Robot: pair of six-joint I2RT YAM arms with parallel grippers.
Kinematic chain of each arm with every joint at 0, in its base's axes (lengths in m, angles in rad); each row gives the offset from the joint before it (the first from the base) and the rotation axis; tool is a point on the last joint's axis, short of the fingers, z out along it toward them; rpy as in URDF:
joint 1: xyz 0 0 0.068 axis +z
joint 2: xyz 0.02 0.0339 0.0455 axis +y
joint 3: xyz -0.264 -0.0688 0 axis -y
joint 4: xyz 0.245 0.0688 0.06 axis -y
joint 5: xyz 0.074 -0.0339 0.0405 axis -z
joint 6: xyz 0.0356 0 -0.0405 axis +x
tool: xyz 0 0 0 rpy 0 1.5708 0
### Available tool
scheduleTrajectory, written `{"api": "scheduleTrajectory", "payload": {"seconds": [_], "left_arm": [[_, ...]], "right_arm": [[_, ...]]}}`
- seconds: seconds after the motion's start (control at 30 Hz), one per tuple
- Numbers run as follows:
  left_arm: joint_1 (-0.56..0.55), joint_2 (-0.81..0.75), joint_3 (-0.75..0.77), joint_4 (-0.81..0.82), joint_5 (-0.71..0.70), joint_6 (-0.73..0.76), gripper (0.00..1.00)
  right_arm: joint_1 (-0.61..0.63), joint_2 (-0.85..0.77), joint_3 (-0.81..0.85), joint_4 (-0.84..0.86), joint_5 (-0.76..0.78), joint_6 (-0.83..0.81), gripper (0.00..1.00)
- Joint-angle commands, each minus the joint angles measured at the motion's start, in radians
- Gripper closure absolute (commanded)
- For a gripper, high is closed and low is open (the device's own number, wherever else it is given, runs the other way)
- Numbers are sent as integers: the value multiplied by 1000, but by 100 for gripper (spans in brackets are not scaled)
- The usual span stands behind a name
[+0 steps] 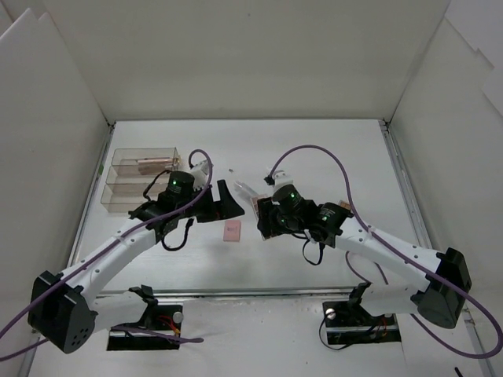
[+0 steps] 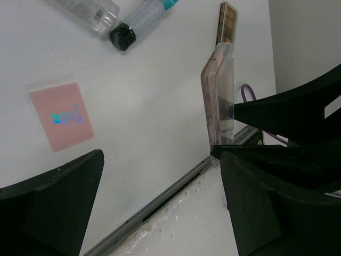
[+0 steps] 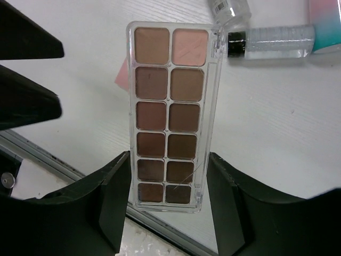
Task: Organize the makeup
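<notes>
clear plastic oblong palette point(image 3: 169, 114) with brown squares grasped in right pincer point(image 3: 168, 162); left pincer point(image 2: 160, 154) released.

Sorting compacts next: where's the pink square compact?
Top view: the pink square compact lies flat on the table, just left of the eyeshadow palette in the right pincer.

The left arm point(image 1: 118, 247) is reaching diagonally forward and inward from its base, and the left gripper point(image 1: 223, 201) is held well above the table with its jaws spread wide and nothing between them. The right arm point(image 1: 393, 247) is stretching in from the opposite side, and the right gripper point(image 1: 266, 217) is pinching an eyeshadow palette point(image 3: 170, 112) upright between both fingers. The two grippers are facing each other closely.
</notes>
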Motion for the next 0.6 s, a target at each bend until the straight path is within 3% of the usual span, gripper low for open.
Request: {"api": "scheduleTrajectory", "payload": {"seconds": [0.0,0.4,0.57], "left_arm": [[-32,23,74,145,25,-46,15],[-81,115,67,278,-3,-146,25],[-104,164,74,321,8,-187,38]], "right_arm": [[10,-11,49,-19,-36,-36,95],[10,-23,75,-21,-63,-45,94],[10,-22,87,-19,-56,-54,94]]}}
